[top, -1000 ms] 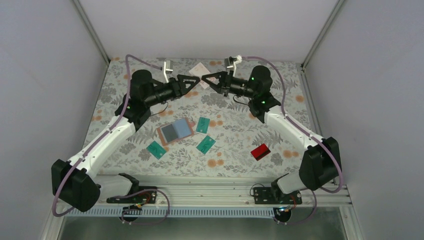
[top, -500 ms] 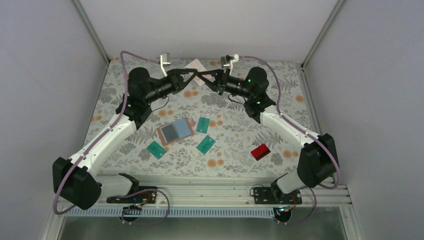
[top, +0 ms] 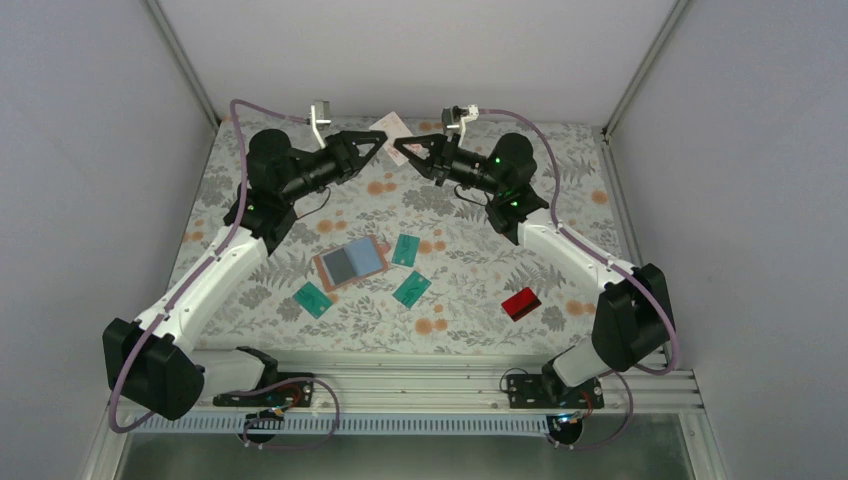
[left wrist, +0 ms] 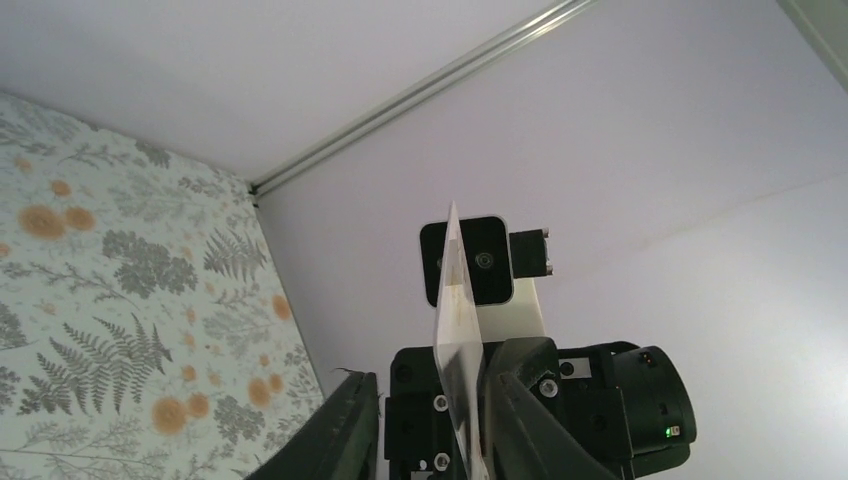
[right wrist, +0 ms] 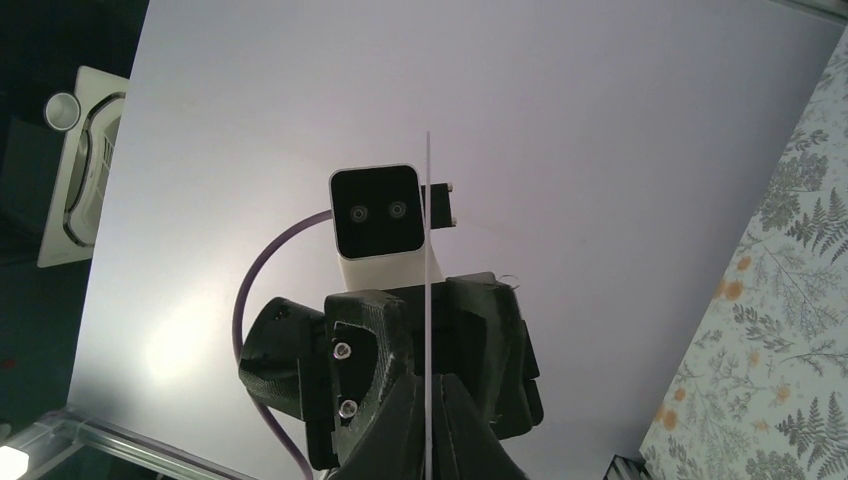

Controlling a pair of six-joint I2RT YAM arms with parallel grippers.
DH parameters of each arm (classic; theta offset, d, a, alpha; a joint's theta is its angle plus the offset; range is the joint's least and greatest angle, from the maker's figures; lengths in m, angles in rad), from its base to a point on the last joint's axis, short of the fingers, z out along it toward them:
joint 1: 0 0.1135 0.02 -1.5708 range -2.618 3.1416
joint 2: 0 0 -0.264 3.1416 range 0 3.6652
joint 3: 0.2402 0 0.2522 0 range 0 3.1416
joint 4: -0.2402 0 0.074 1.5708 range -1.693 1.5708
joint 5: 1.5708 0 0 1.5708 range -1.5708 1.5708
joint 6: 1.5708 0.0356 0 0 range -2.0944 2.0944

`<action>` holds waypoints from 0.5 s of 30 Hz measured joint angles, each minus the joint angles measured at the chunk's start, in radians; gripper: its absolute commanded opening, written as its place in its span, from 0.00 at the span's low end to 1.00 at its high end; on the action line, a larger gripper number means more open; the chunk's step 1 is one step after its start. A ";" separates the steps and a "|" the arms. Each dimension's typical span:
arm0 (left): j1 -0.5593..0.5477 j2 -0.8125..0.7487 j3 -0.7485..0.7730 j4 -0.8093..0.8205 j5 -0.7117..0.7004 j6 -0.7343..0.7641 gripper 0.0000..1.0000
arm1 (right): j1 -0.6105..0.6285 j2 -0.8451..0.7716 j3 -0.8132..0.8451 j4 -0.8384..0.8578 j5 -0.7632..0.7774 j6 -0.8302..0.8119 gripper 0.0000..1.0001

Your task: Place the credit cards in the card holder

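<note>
The flat tablecloth (top: 470, 250) is pale grey-green, printed with grey fern leaves and orange flowers. At lower centre, the three thin rectangular cards (top: 411, 288) are teal-green. At lower right, the small glossy rectangular card (top: 521, 303) is red. The flat leather-like pouch (top: 322, 266) is tan-brown, with a dark grey and blue panel on its face. At top centre, the thin flat card (top: 392, 125) is pale pinkish.

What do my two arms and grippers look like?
The left arm and right arm match: white links, black joint housings. The left gripper and right gripper are black, angular, two-fingered. A mauve cable loops along each; a white-cased camera sits on each wrist. Green lights glow on the right arm.
</note>
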 measured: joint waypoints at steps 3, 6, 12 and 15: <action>0.006 -0.003 0.000 -0.006 0.005 0.003 0.22 | 0.000 0.008 0.000 0.008 0.003 0.005 0.04; 0.006 -0.003 0.000 -0.005 0.020 0.004 0.22 | 0.000 0.014 0.000 0.016 0.005 0.008 0.04; 0.006 0.006 0.000 0.025 0.057 -0.007 0.04 | 0.005 0.028 0.016 0.027 0.006 0.008 0.04; 0.006 0.012 0.000 0.041 0.067 -0.015 0.02 | 0.007 0.034 0.017 0.034 0.005 0.009 0.04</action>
